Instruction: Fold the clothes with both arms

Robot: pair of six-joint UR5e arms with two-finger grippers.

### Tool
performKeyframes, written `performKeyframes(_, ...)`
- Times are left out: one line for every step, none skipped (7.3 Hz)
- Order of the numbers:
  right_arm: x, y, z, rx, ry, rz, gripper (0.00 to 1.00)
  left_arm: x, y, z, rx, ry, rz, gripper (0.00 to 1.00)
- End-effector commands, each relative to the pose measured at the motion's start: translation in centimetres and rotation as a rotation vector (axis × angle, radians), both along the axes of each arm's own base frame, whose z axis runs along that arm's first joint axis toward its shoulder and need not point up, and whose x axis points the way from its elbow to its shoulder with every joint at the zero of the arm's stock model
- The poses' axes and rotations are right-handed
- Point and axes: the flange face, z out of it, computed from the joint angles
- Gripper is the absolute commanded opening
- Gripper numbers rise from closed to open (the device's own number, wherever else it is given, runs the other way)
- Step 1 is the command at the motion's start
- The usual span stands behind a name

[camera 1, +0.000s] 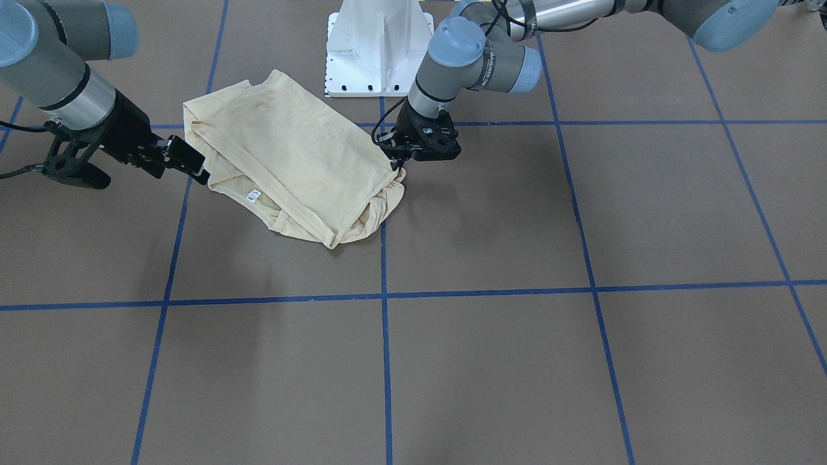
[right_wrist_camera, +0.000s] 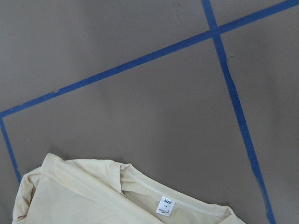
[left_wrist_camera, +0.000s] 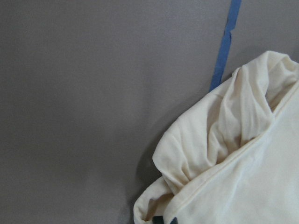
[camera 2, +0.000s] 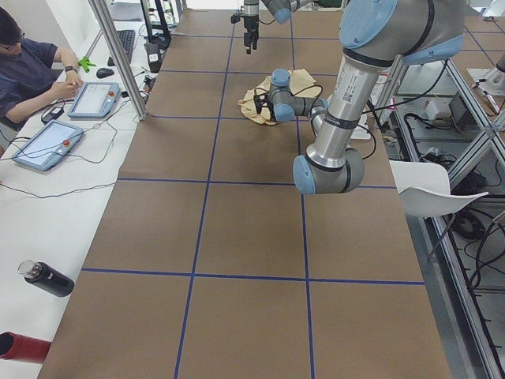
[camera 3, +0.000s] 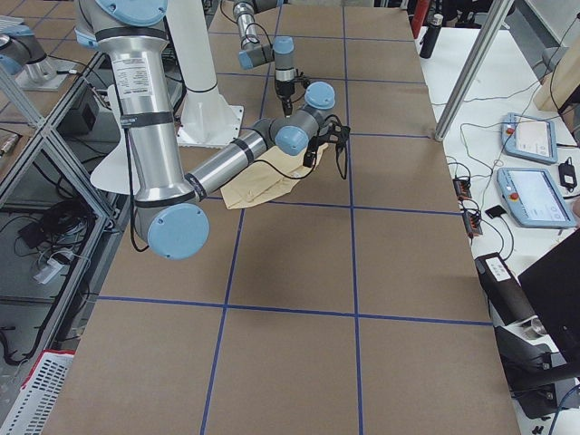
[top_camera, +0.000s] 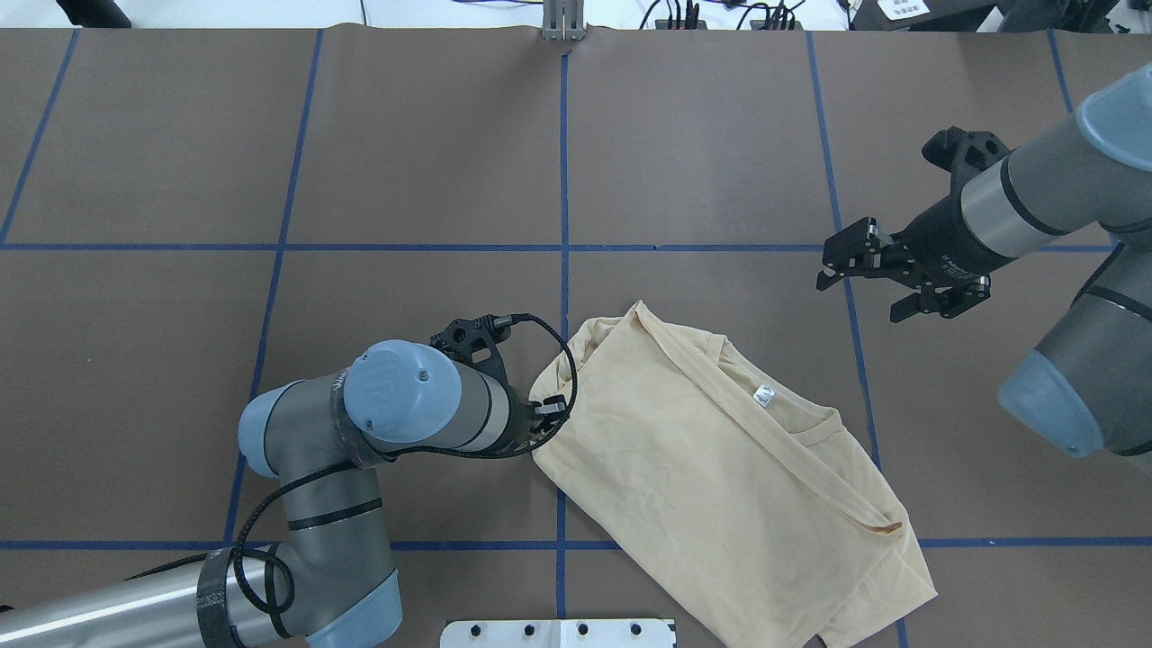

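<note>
The cream-yellow shirt (camera 1: 297, 161) lies folded and slanted on the brown table, plain side up, with its print hidden. Its white neck label (top_camera: 764, 395) faces up. In the overhead view the shirt (top_camera: 702, 450) lies right of centre, near the robot. My left gripper (top_camera: 543, 416) is low at the shirt's left edge and is shut on the bunched fabric there; the left wrist view shows that gathered cloth (left_wrist_camera: 219, 140). My right gripper (top_camera: 855, 283) is open and empty, hovering above the table just beyond the collar end. The right wrist view shows the collar and label (right_wrist_camera: 167, 205).
The white pedestal base (camera 1: 378, 45) stands just behind the shirt. Blue tape lines (camera 1: 384, 297) grid the brown table. An operator (camera 2: 31, 63) sits at a side bench with tablets (camera 2: 91, 99); a black bottle (camera 2: 47, 278) lies there too.
</note>
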Motion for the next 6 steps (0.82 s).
performKeyframes(0.4,-0.2,-0.1,0.002,-0.002,0.008,1.00,-2.0,-2.6,-0.7,0.002,-0.006,-0.046,0.00)
performKeyframes(0.6,-0.3,-0.2,0.002,-0.004,0.012,1.00,-3.1,-4.6,-1.1,0.005,-0.003,-0.080,0.00)
performKeyframes(0.7,-0.4,-0.2,0.004,-0.004,0.014,1.00,-3.5,-5.8,-1.6,0.033,-0.004,-0.088,0.00)
performKeyframes(0.8,-0.4,-0.2,0.005,-0.003,0.017,1.00,-3.8,-7.5,-1.3,0.042,-0.018,-0.106,0.00)
performKeyframes(0.9,-0.5,-0.1,0.004,-0.001,0.020,1.00,-3.3,-10.1,-1.2,0.053,-0.046,-0.127,0.00)
performKeyframes(0.9,-0.5,-0.1,0.003,0.000,0.021,1.00,-3.0,-12.5,-0.3,0.059,-0.078,-0.141,0.00)
